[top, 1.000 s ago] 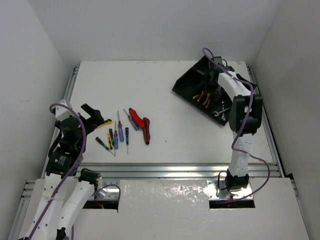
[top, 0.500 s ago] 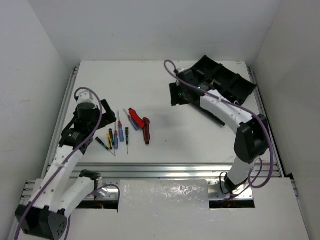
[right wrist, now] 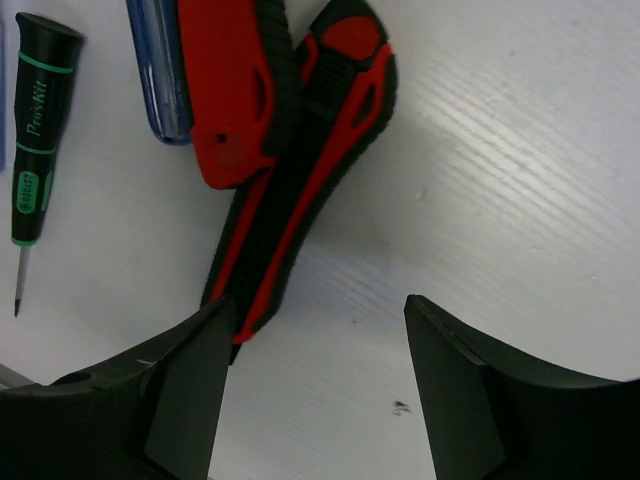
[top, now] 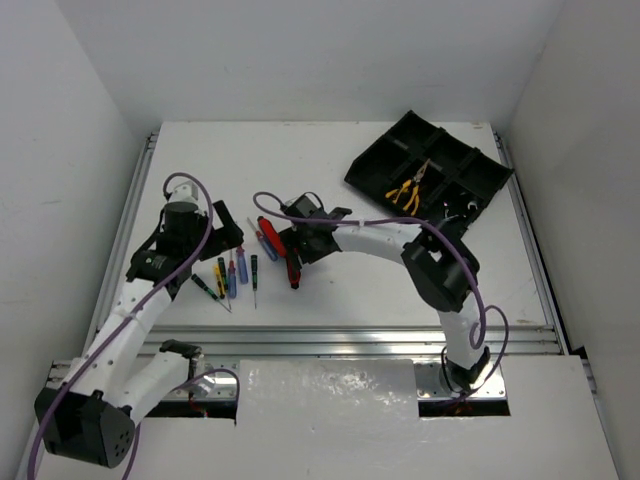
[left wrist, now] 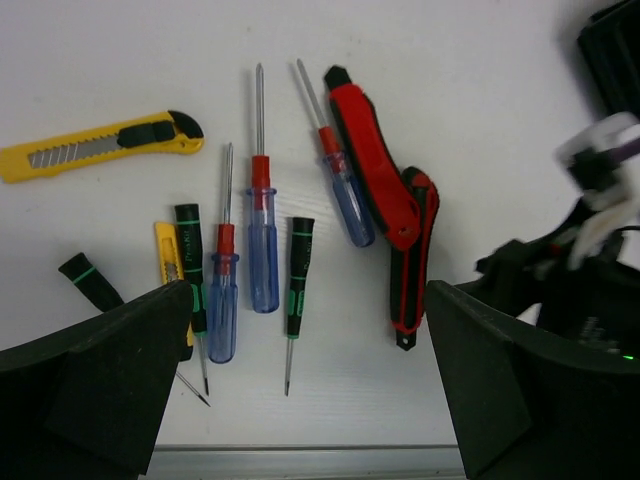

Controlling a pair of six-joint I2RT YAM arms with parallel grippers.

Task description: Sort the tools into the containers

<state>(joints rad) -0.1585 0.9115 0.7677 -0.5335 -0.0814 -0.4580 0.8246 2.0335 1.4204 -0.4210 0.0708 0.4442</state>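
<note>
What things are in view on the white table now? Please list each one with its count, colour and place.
Black plastic tray with dividers: one, black, far right of the table.
Yellow-handled pliers: one, yellow, inside the tray.
Red-and-black utility knives: two, red and black, right end of the loose tool group.
Blue-handled screwdrivers: three, clear blue with red collars, left of those knives.
Black-handled screwdrivers: three, black with green bands, among the blue ones.
Small yellow utility knife: one, yellow, partly hidden beside a black one.
Yellow utility knife: one, yellow, left end of the group.
Left gripper: one, black, open, above the screwdrivers.
Right gripper: one, black, open, at the red-and-black handle ends.
</note>
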